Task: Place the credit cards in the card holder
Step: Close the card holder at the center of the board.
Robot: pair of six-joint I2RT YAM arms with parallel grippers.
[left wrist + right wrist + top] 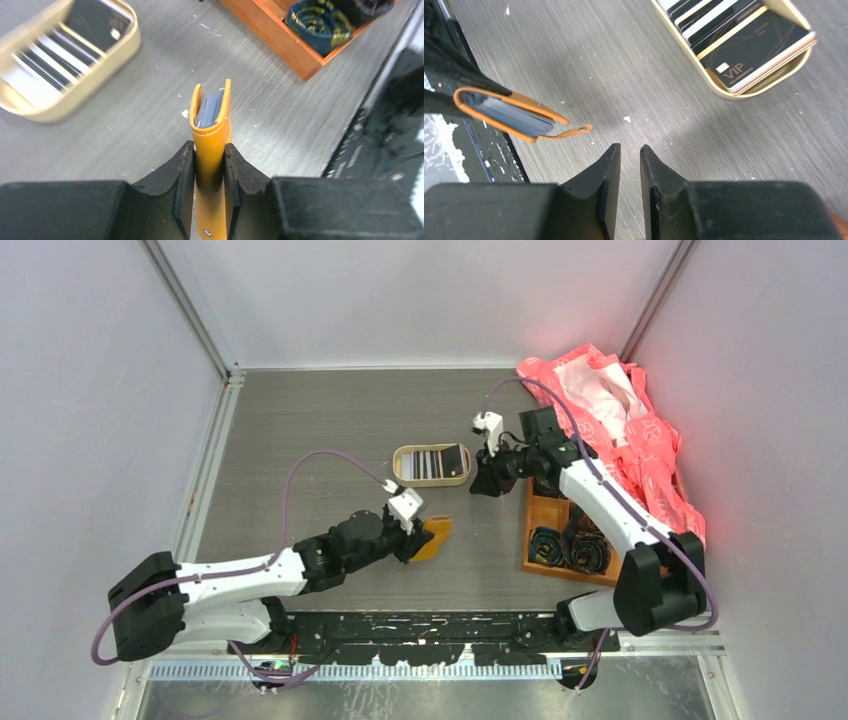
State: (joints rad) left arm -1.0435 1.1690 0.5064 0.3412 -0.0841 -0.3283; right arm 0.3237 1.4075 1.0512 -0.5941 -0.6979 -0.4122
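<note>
Top external view: the left gripper (418, 533) clenches the card holder (437, 536) and holds it well above the table (300, 440), near its middle and left of the wooden tray (545, 525). The left wrist view shows the orange wallet pinched at its fold, its mouth gaping slightly away from the fingers. The blue-grey layers inside may be pockets or cards; the view does not settle which.

Farther back, the right gripper (487, 483) hangs beside the right end of the beige tin (432, 478). Its fingers (610, 165) stand a narrow gap apart with nothing between them. The credit cards (756, 52) lie stacked in the tin, a black one on top at the right end.

The step in hand appears to be fetching a card while the holder is presented. The next move likely calls for the right gripper to spread wider, drop onto a card's edge, lift it out and line it up with the narrow slot. A slight tilt could jam it against the wallet's lip.
</note>
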